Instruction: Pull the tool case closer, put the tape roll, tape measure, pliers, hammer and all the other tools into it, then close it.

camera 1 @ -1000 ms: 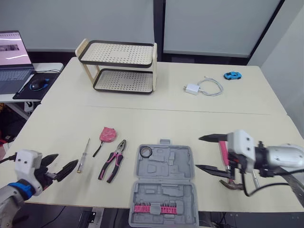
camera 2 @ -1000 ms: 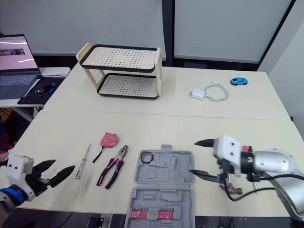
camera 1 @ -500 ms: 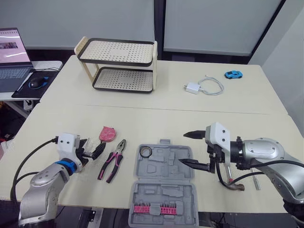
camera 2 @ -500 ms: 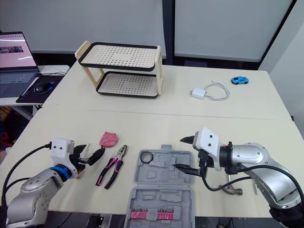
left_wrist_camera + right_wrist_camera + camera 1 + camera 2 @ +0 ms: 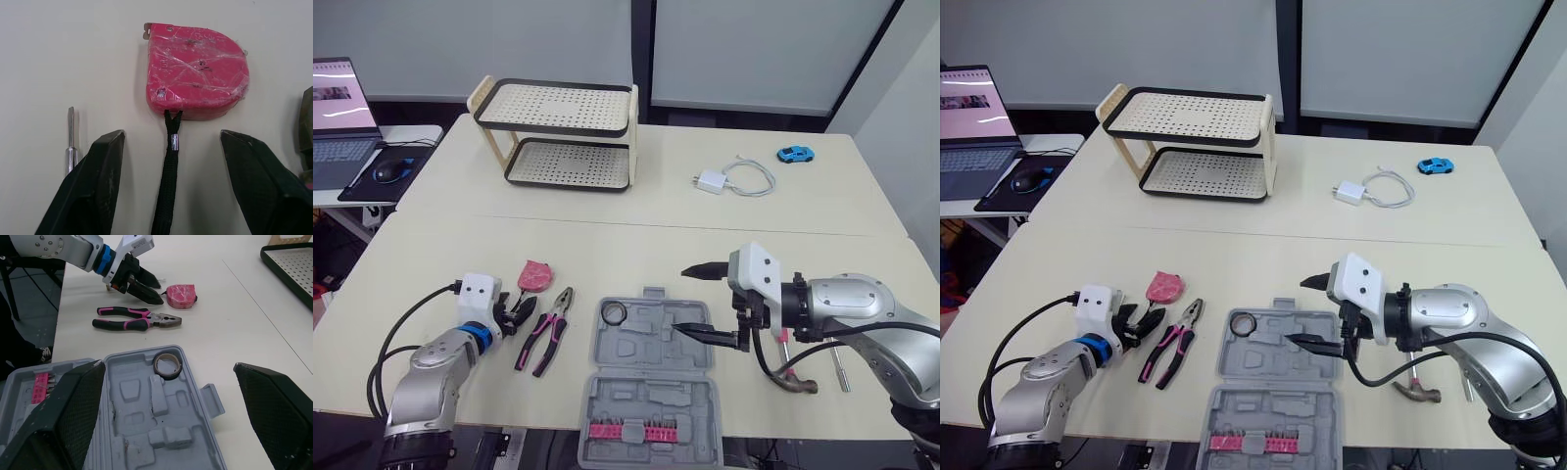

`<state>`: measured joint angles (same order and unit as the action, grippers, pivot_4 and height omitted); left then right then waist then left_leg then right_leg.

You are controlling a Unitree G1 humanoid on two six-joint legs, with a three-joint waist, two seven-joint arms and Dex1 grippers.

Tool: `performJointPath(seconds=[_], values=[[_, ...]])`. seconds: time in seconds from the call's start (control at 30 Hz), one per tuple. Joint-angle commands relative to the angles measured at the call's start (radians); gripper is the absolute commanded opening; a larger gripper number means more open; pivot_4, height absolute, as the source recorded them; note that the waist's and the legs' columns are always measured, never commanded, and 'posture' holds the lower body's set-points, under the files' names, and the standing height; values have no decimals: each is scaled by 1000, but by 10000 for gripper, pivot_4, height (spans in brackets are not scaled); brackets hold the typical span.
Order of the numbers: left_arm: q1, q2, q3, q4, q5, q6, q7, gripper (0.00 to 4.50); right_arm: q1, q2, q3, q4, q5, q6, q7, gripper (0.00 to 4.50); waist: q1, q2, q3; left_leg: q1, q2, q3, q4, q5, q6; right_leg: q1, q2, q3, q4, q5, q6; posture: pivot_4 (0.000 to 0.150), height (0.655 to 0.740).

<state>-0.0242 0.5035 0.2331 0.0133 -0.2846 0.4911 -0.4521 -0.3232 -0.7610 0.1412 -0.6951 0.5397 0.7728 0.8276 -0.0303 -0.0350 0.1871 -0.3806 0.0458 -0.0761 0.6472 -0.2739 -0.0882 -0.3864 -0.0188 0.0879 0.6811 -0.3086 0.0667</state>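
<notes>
Centring was needed: partly open left gripper (image 5: 171, 133), astride black strap (image 5: 166, 196), was judged short of pink plastic-wrapped tape measure (image 5: 195, 68); right gripper (image 5: 682, 301) was spread wide over grey tool case (image 5: 636, 392).

Bright, even light falls from overhead on the pale table (image 5: 607, 245), so shadows are soft and short: a faint one under the rack (image 5: 558, 137) at eleven o'clock, and thin ones hugging the pliers (image 5: 546, 338) and the tool case (image 5: 651, 377). The laptop screen (image 5: 337, 83) glows at ten o'clock. Close up, the plastic wrap on the tape measure (image 5: 195, 68) gives small white glints, and a soft shadow runs along its edge.
</notes>
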Motion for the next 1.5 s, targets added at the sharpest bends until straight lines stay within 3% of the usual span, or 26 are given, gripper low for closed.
performJointPath(seconds=[0.03,0.23,0.27,0.37,0.63,0.87,1.17,1.5], values=[[-13,-4,-24,10,20,-2,3,33476,-17,7,-5,-21,19,-9,5,45000,1,0,0,0,0,0,0,0,0,0,0,0,0,0,0,1500,7350],[-35,-14,-51,38,31,20,-1,33476,-25,12,6,-20,15,-8,5,45000,2,6,-3,0,0,-1,0,0,0,1,0,-1,0,0,0,1500,7350],[-40,-18,-51,45,30,30,4,31734,-26,13,7,-20,14,-8,5,45000,2,7,-4,0,0,-1,0,0,0,1,0,-1,0,0,0,1500,7350],[-55,-21,-61,58,33,56,5,25207,-28,11,7,-21,14,-6,6,45000,2,10,-6,0,0,-1,0,0,0,1,0,-1,0,0,0,1500,7350],[-52,-31,-49,115,39,42,7,452,-27,7,3,-32,15,-4,3,45000,2,13,-8,1,-1,-1,0,0,0,2,0,-1,0,0,0,1500,7350],[-2,-13,-31,90,29,10,-26,156,-17,7,5,-41,11,-9,0,45000,0,14,-8,1,-1,-1,0,0,0,2,0,-1,0,0,0,1500,7350],[199,49,-5,-98,7,19,-99,156,2,12,7,-62,23,-2,-4,45000,-5,15,-9,1,0,0,-1,0,0,1,0,1,-1,0,0,1500,7350],[422,109,79,-143,2,-40,-168,156,18,-7,8,-93,58,22,8,45000,-19,14,-9,2,0,1,-1,0,0,1,0,2,-1,-1,-1,1500,7350]])
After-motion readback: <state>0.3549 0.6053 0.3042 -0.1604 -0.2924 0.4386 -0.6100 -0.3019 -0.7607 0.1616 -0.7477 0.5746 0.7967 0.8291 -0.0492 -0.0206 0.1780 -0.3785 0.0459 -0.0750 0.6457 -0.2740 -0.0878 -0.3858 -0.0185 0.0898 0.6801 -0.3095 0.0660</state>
